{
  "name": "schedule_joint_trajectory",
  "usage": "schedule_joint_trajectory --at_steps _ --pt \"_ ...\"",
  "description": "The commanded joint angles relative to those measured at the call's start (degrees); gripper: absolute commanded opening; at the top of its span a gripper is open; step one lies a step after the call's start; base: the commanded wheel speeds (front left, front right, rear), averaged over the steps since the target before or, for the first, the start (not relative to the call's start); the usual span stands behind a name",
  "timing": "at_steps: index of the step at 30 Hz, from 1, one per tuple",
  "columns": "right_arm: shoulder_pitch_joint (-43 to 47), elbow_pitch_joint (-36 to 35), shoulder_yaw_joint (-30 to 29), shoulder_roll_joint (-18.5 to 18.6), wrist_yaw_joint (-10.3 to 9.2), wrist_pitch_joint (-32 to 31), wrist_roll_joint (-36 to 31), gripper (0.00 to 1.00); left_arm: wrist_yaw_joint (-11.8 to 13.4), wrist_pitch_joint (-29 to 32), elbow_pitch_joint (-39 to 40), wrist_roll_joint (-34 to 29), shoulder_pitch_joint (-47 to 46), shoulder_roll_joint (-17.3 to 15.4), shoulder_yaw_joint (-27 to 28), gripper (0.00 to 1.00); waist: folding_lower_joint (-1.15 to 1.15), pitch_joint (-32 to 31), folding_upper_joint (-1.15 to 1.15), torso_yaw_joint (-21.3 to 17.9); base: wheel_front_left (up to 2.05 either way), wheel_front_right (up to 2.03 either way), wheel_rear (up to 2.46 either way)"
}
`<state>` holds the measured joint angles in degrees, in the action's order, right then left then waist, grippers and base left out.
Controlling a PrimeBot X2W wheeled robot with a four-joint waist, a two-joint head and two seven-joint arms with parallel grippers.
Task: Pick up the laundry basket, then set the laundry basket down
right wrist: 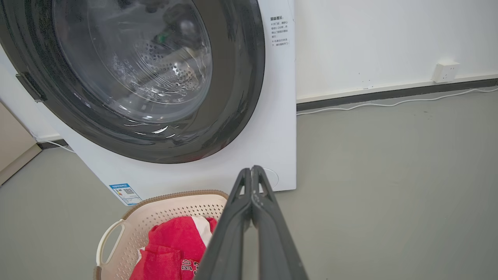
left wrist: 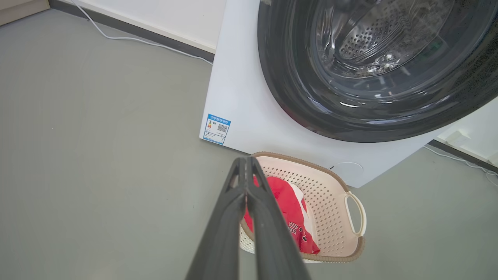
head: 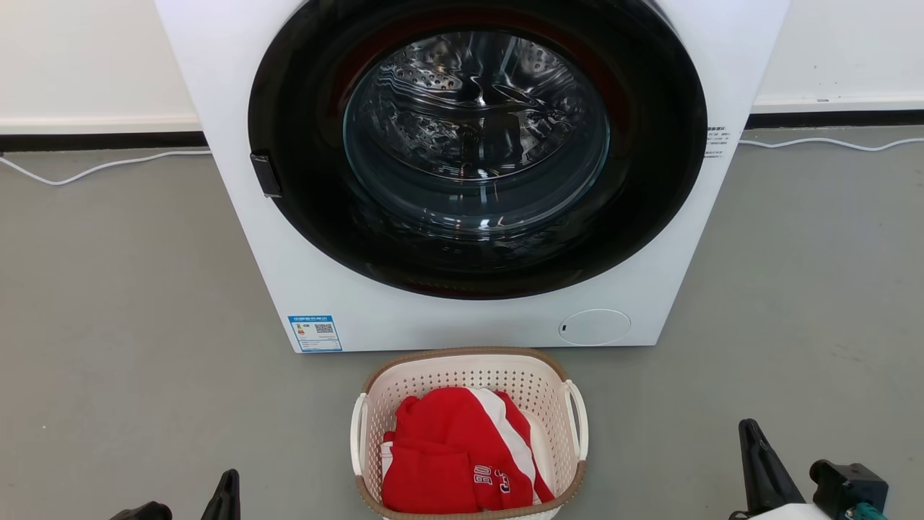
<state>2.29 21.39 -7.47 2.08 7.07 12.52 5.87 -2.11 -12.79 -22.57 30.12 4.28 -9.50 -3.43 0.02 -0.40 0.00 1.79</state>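
Note:
The laundry basket [head: 505,375] is cream-white, perforated, brown-rimmed, with white loop handles on both sides. It stands on the grey floor just in front of the washing machine and holds red and white clothing [head: 455,448]. My left gripper [head: 229,485] sits at the lower left, apart from the basket's left handle [head: 356,433]. In the left wrist view the left gripper [left wrist: 246,161] has its fingers pressed together, empty, above the laundry basket [left wrist: 330,206]. My right gripper [head: 749,433] is at the lower right, away from the right handle [head: 579,419]. The right gripper [right wrist: 251,171] is shut and empty beside the laundry basket [right wrist: 163,208].
A large white washing machine [head: 238,180] with a closed dark round door [head: 476,144] stands right behind the basket. White cables [head: 101,167] run along the wall base on both sides. A wall socket [right wrist: 445,72] is at the right. Grey floor [head: 130,325] stretches to both sides.

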Motion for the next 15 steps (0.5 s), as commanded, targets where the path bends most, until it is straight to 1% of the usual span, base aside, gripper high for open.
schedule_joint_trajectory --at_steps 1,9,15 --pt "-1.6 -1.5 -0.1 0.4 0.04 -0.7 2.7 0.00 -0.5 0.4 1.6 2.1 -2.1 -0.7 1.0 0.00 -0.02 0.1 0.00 0.0 0.00 0.00 0.00" --pt "-2.0 -2.0 0.1 0.4 0.07 -1.7 7.9 0.00 -0.8 1.5 2.1 5.8 -2.6 -0.2 1.5 0.00 -0.02 0.1 0.00 -0.1 0.00 0.00 0.00" --pt "-2.4 -2.4 0.2 0.5 0.09 -2.9 13.2 0.00 -1.1 2.7 2.5 9.6 -3.1 0.2 2.1 0.00 -0.02 0.1 0.00 -0.3 0.00 0.00 0.00"
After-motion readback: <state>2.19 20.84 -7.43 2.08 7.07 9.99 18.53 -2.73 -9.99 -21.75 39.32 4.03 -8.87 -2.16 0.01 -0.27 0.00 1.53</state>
